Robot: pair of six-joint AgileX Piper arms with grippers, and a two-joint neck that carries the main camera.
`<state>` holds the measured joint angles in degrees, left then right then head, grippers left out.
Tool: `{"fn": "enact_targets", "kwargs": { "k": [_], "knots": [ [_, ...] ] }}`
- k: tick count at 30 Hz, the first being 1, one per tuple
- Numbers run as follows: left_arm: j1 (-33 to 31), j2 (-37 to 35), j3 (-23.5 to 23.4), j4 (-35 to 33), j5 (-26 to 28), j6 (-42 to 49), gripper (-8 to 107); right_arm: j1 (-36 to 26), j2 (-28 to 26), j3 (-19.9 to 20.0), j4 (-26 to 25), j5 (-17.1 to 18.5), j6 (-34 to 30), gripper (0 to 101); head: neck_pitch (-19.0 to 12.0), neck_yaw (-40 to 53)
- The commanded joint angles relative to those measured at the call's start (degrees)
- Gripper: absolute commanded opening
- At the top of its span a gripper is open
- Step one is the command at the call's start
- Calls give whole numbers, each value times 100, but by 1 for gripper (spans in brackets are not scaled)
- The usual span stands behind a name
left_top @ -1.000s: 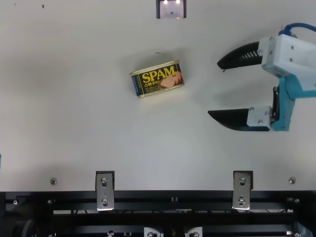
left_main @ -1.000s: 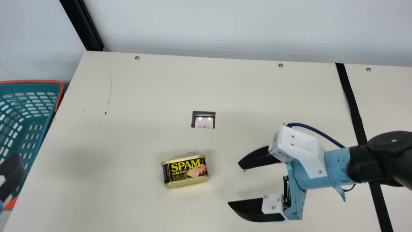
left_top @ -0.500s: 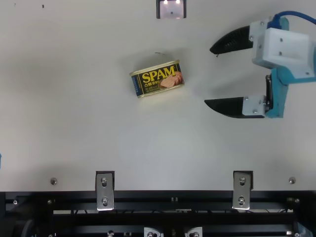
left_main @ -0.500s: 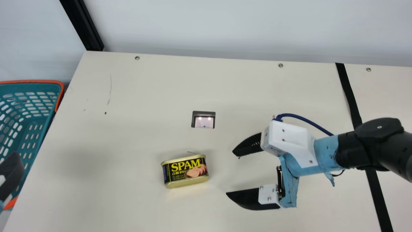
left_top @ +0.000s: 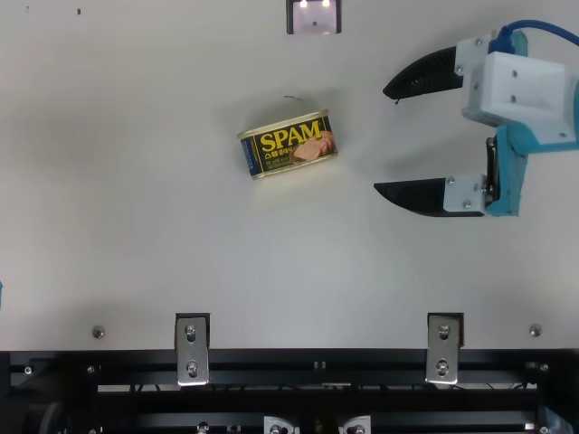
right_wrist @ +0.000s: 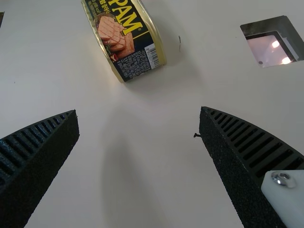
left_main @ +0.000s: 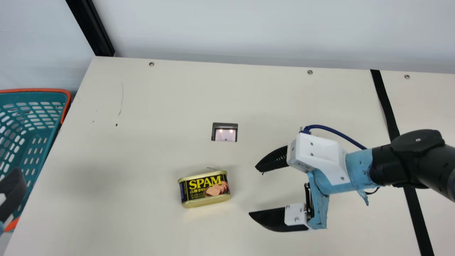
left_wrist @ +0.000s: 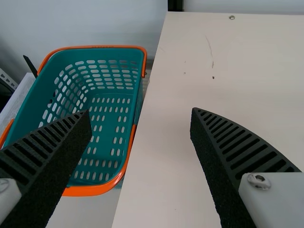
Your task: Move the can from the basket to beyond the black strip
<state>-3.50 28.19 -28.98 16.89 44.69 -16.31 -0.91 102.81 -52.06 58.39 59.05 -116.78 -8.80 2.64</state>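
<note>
The can [left_main: 204, 189] rests on the table between the basket and the black strip [left_main: 391, 113], its label facing the neck camera; the can [left_top: 289, 145] shows in the top view too. To its right, my right gripper [left_main: 252, 191] stands open with nothing between its fingers, pointing at it; in the right wrist view the can [right_wrist: 124, 35] lies ahead of my right gripper [right_wrist: 138, 110]. At the main view's left edge is part of my left gripper [left_main: 13, 190]. By its wrist view, my left gripper [left_wrist: 141, 111] is open and empty, near the teal basket [left_wrist: 107, 116], which looks empty.
The basket [left_main: 67, 97] has an orange rim and stands off the table's left edge. A square recess [left_main: 225, 132] with a shiny plate lies in the table [left_main: 160, 106] behind the can. A black post [left_main: 96, 32] rises beyond the far left corner.
My open right gripper has shifted a little toward the can's side and away from the table's front edge, barely moving lately. The can and my left gripper have stayed still.
</note>
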Motion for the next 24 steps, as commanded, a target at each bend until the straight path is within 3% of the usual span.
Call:
{"fn": "enact_targets", "kwargs": {
  "k": [1, 13, 24],
  "knots": [
    [0, 0, 0, 0, 0, 0, 90, 49, -46, -104, -61, 50, 185, 101, -13, -21],
    [0, 0, 0, 0, 0, 0, 90, 230, -359, -275, -334, -15, 607, 101, -13, -21],
    [0, 0, 0, 0, 0, 0, 90, 951, -1018, -996, -1427, 122, 1937, 101, -13, -21]
  ]
}}
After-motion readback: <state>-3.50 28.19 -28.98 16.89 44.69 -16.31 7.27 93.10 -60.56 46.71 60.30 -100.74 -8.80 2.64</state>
